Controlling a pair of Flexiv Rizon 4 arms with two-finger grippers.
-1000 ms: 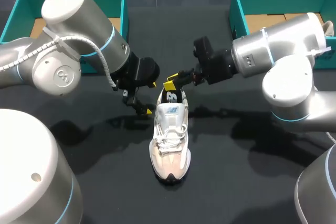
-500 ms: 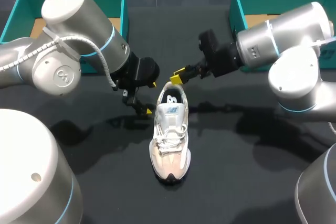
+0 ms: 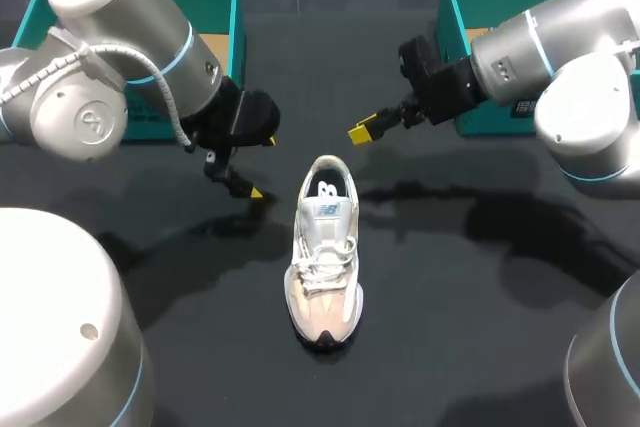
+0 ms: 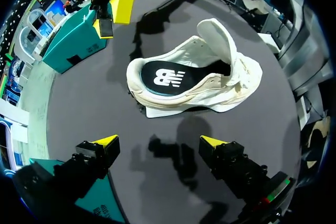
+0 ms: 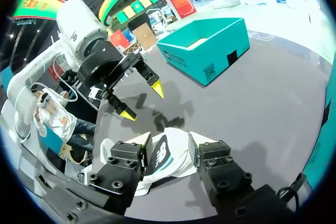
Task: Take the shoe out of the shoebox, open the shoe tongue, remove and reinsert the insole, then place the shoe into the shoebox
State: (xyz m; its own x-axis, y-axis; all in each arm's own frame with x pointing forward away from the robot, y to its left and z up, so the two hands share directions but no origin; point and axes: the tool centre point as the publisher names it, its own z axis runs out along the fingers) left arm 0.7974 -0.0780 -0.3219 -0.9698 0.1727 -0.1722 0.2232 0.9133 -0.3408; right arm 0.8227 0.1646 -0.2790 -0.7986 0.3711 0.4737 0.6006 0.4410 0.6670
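White shoe (image 3: 324, 247) set upright on the dark surface (image 3: 470, 337), tongue lifted, outside the left teal box (image 3: 232, 17) and right teal box (image 3: 455, 27) at the far corners, left jaws and right jaws spread wide, empty, flanking the heel.

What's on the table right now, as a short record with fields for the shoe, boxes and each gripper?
shoe: upright on table, outside both boxes, tongue lifted, insole inside
shoeboxes: teal, left shoebox, right shoebox, far side
left gripper: open, empty, left of the heel, apart
right gripper: open, empty, right of the heel, apart
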